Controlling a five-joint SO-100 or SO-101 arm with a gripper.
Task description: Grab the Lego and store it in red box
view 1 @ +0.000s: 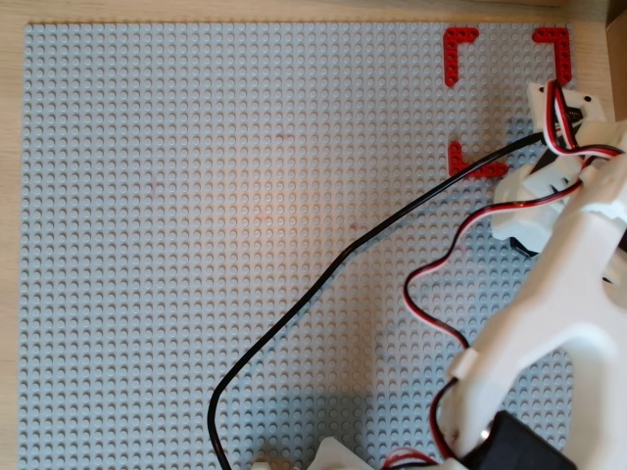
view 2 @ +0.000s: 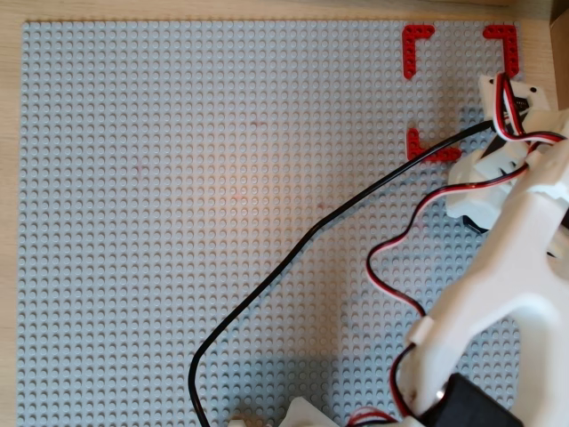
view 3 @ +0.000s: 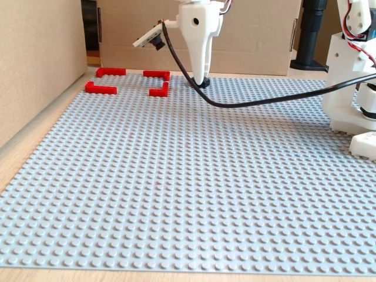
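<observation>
Gripper: we see the white gripper (view 3: 201,81) pointing straight down in the fixed view, with its tip right at a small black piece on the grey plate (view 3: 176,194).
Grip: we cannot tell if the fingers are apart or together, because only one white finger shows from this side.
Lego: the small black Lego (view 3: 200,83) sits on the plate at the gripper's tip, at 3 o'clock from the red box. We see only a bit of it in both overhead views, since the arm covers the rest.
Red box: we see the red box (view 3: 158,75) at 11 o'clock on the plate in the fixed view, made of thin red corner pieces with gaps between them. In both overhead views it sits at 1 o'clock (view 1: 458,39) (view 2: 415,36), and the white arm (view 1: 558,294) (view 2: 507,267) hides one corner.
Cable: a black cable (view 1: 323,279) (view 2: 293,253) (view 3: 264,100) hangs from the arm and bends across the plate.
Camera: a small camera (view 3: 151,36) sticks out at 9 o'clock from the gripper.
</observation>
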